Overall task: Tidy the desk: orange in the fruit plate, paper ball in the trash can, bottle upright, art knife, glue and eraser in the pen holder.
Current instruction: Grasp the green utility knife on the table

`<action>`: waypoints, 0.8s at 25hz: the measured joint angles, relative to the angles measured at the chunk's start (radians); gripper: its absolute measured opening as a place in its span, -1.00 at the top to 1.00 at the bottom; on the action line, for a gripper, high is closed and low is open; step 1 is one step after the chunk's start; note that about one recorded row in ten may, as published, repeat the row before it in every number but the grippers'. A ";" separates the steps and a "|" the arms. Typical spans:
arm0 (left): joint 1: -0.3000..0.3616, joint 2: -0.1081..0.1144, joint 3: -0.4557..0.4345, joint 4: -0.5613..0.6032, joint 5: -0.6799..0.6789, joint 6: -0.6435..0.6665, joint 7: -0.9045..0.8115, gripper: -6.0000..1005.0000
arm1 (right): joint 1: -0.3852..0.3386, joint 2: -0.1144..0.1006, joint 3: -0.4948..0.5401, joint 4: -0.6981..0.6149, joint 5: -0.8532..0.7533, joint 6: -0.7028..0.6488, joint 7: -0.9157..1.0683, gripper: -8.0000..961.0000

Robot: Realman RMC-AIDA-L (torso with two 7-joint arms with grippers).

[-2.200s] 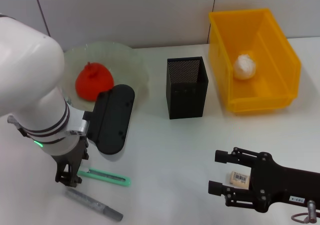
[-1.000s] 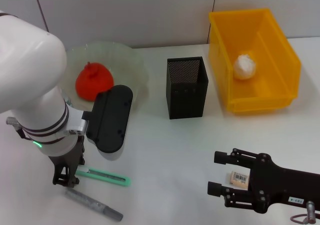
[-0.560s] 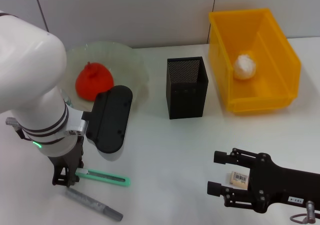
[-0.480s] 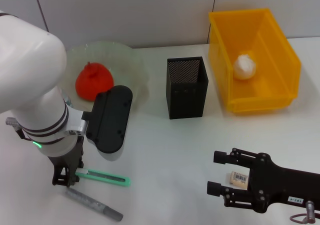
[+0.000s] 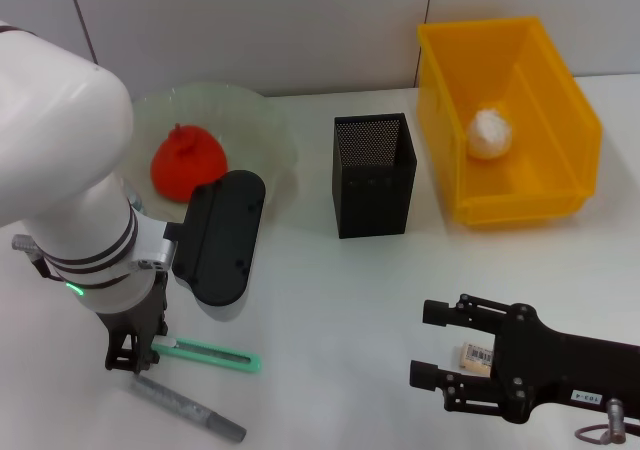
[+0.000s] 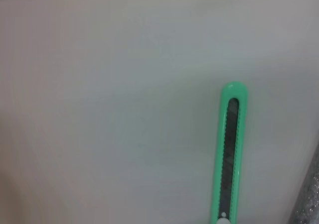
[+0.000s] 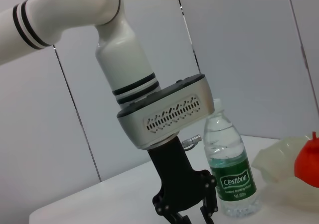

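Observation:
The mint-green art knife [image 5: 210, 354] [image 6: 228, 154] lies flat at the front left, with the grey glue [image 5: 186, 408] stick just in front of it. My left gripper [image 5: 128, 358] [image 7: 192, 215] stands low over the knife's left end, its fingers closed on it. The eraser [image 5: 478, 356] lies at the front right between the spread fingers of my open right gripper [image 5: 430, 345]. The orange [image 5: 187, 165] rests in the fruit plate [image 5: 255, 105]. The paper ball [image 5: 490, 133] is inside the trash can [image 5: 520, 205]. The bottle [image 7: 232, 176] stands upright behind my left arm. The pen holder [image 5: 373, 175] stands mid-table.
My bulky white left arm [image 5: 60, 160] fills the left side and hides the bottle in the head view. A grey wall [image 5: 300, 20] runs close behind the plate, the holder and the bin.
My left gripper has closed on the knife's end. My right gripper has crept a little to the left around the eraser. The objects have not moved.

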 joint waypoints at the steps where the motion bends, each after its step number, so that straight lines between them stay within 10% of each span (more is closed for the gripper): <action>1: 0.000 0.000 0.000 0.000 0.000 0.000 0.000 0.45 | 0.002 0.000 0.000 0.000 0.000 0.000 0.000 -0.59; 20: 0.001 0.000 0.013 0.006 -0.003 -0.007 -0.007 0.45 | 0.008 0.000 0.000 -0.004 0.000 0.000 0.000 -0.59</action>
